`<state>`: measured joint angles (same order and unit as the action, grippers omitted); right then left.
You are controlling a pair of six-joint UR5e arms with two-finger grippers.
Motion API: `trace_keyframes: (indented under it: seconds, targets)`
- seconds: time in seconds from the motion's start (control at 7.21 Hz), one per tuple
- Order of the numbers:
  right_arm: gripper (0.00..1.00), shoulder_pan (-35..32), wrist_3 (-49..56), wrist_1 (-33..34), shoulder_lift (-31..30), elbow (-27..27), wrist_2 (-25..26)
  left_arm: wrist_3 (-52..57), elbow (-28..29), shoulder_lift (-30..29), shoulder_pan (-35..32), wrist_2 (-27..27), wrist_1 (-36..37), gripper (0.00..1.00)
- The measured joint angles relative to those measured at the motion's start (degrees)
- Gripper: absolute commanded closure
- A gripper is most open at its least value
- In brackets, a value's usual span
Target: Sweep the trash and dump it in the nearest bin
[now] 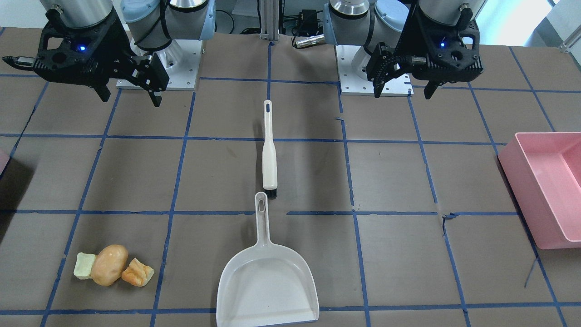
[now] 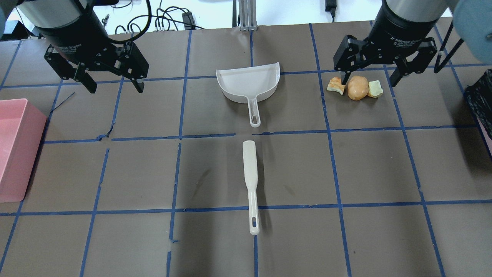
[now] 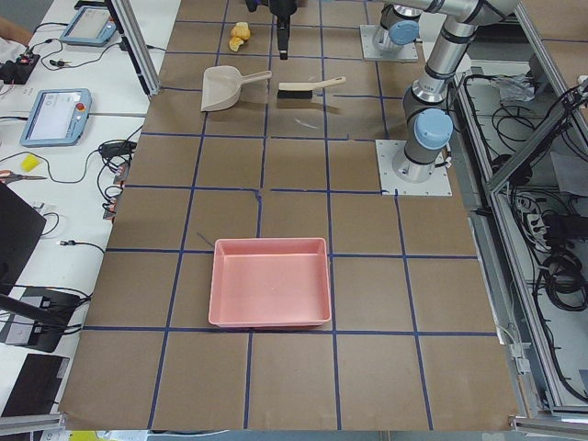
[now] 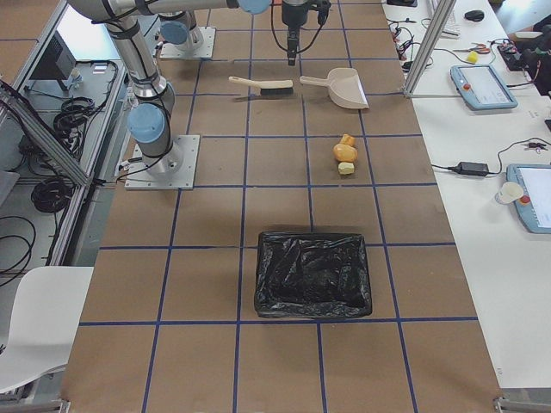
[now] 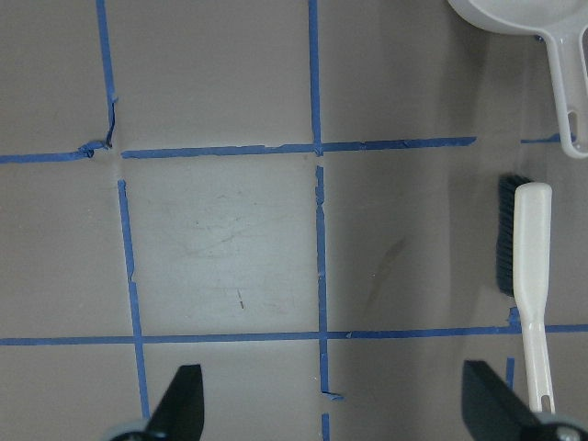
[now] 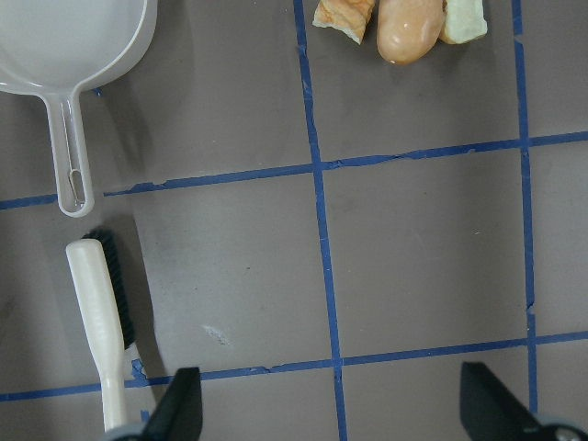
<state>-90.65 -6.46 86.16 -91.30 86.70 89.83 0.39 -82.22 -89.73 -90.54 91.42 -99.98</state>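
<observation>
The left gripper (image 2: pixel 115 82) and right gripper (image 2: pixel 368 75) hung wide, empty; the light, rigid brush (image 2: pixel 250 177) between them looked graspable mid-handle.

Left gripper (image 2: pixel 115 87), right gripper (image 2: pixel 369 81): jaws apart, aloft.

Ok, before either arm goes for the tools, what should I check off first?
1. Left gripper open, empty: ok.
2. Right gripper open, empty: ok.
3. Brush and dustpan lying free mid-table, handles unobstructed: ok.
4. Dustpan empty: ok.
5. Potato-shaped lump, green cube and crusty chunk clustered on the right arm's side: ok.
6. Black-lined bin at that end, nearer than the pink bin, open: ok.
</observation>
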Motion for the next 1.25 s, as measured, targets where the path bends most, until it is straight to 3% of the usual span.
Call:
trace_keyframes:
  seconds: [0.97,1.25]
  targets:
    - [0.0,0.12,0.59,0.36,-0.14,0.02,4.34,-0.04,0.03,-0.17,0.02,-0.6,0.23,0.0]
    - [0.0,0.12,0.8,3.37,0.62,0.23,4.6,-0.1,-0.03,-0.39,0.01,-0.68,0.15,0.0]
